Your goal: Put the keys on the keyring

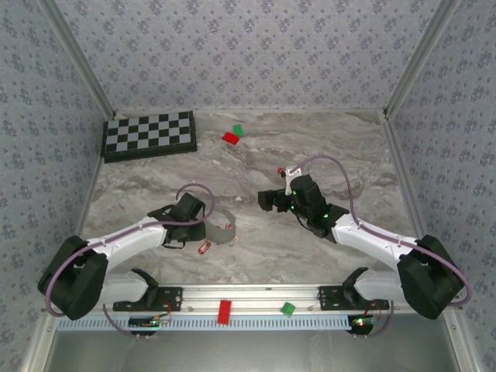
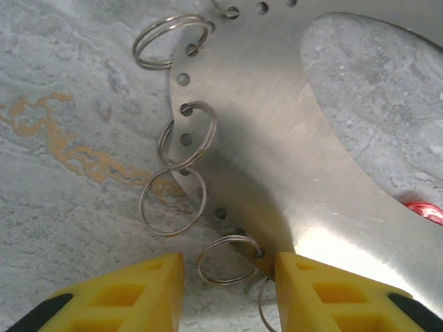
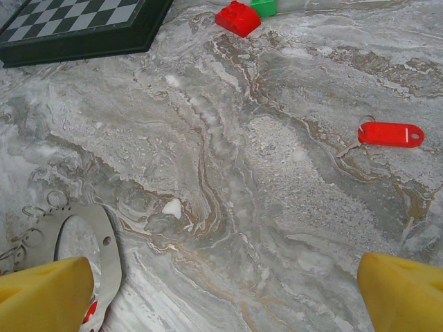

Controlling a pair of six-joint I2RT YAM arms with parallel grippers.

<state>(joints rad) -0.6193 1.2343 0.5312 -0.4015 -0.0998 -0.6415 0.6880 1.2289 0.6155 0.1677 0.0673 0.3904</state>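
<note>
Left end effector (image 2: 228,285) sits low over the desk (image 1: 349,155), jaws partly apart. Nothing is clamped btwn the yellow fingers (image 2: 131,294). We see the keyring (image 2: 277,138) right in front of it: a flat grey metal band w/ a row of holes and thin split rings hooked through them. One split ring (image 2: 228,259) lies in the gap btwn the fingers, and the right finger is at the band's edge. Second red key (image 1: 204,248) lies just beside the keyring on the near side.

Right end effector (image 3: 221,270) hangs above bare desk w/ jaws wide apart, holding nothing. One red key (image 3: 391,133) lies flat ahead to its right, well apart from the keyring. Further back are a red block (image 3: 237,17), a green block (image 3: 263,7) and a checkerboard (image 3: 69,24).
</note>
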